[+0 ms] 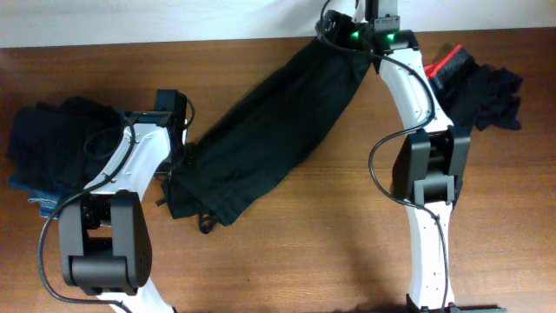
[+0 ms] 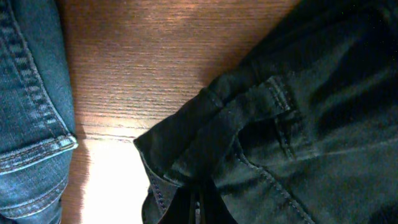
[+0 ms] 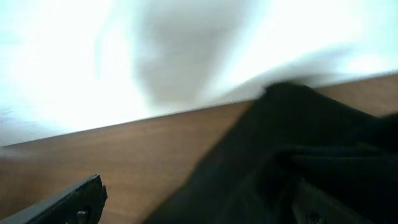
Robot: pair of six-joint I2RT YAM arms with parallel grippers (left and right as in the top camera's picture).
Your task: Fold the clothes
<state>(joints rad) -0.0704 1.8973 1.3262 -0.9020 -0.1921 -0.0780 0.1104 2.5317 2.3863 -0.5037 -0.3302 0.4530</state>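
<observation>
At the left middle of the worktop (image 1: 287,252), one end of the large black garment (image 1: 269,130) is pinched in the closed left claw (image 1: 178,163), with blue jeans (image 2: 31,124) just beside. The garment is stretched diagonally to the far edge, where the right claw (image 3: 186,210) is spread open against it. A red-edged piece (image 1: 447,63) is seen to the right.

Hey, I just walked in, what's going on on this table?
Two robot arms are working on a black garment laid diagonally across the table. The left gripper looks pinched on its lower end, near the jeans. The right gripper is at its far end, but its grip is unclear. The garment isn't folded yet. A left pile and a right pile wait at the sides.
</observation>
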